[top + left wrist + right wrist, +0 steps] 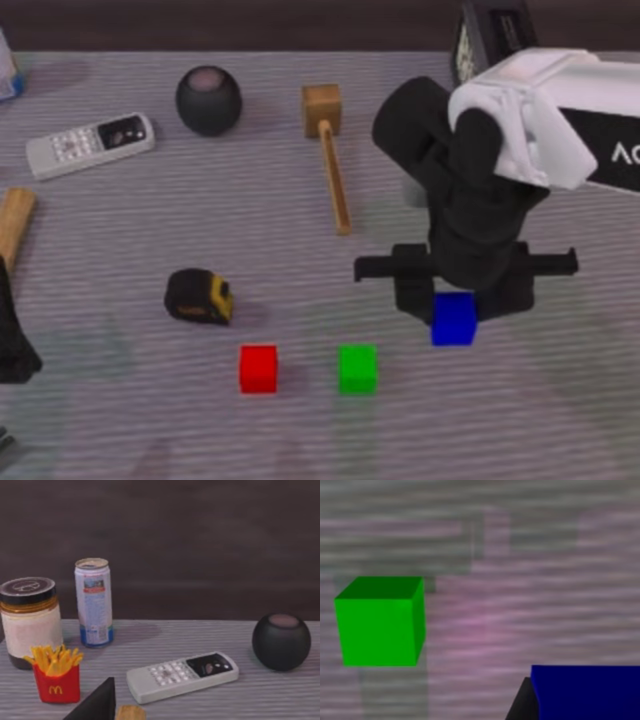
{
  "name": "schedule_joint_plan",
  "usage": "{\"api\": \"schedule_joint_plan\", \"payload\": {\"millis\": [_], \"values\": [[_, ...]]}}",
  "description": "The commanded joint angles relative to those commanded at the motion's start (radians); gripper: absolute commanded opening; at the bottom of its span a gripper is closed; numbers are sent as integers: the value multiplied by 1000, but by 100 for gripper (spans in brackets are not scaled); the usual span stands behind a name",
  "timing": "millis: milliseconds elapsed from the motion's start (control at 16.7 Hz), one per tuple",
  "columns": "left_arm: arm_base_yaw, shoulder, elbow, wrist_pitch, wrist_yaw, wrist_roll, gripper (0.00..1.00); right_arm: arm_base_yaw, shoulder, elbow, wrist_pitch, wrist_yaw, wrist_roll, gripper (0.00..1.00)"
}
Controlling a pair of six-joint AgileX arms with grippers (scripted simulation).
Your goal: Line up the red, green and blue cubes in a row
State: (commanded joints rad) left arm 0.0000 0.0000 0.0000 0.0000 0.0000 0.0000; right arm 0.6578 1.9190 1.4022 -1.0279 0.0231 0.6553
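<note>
On the grey striped table (560,420), the blue cube (453,319) sits in the right gripper (455,305), jaws closed on its sides, right of the green cube (357,368) and a little farther back, seemingly above the surface. The red cube (258,368) lies left of the green one, both level, so the blue one likely goes down at their right to finish the row. A tape measure (200,296) lies beyond the red cube. The left arm is parked at the left edge; I cannot tell its jaws' state.

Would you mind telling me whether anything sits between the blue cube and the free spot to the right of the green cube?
Nothing visible does. The right gripper holds the blue cube just up and right of the green cube, with only bare table there. The tape measure lies far to the left.
</note>
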Motion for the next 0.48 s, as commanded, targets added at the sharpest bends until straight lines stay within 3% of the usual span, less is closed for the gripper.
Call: {"api": "schedule_joint_plan", "payload": {"millis": [480], "values": [[0,0,0,0,0,0,100,2,16,-27,41,0,0,0]]}}
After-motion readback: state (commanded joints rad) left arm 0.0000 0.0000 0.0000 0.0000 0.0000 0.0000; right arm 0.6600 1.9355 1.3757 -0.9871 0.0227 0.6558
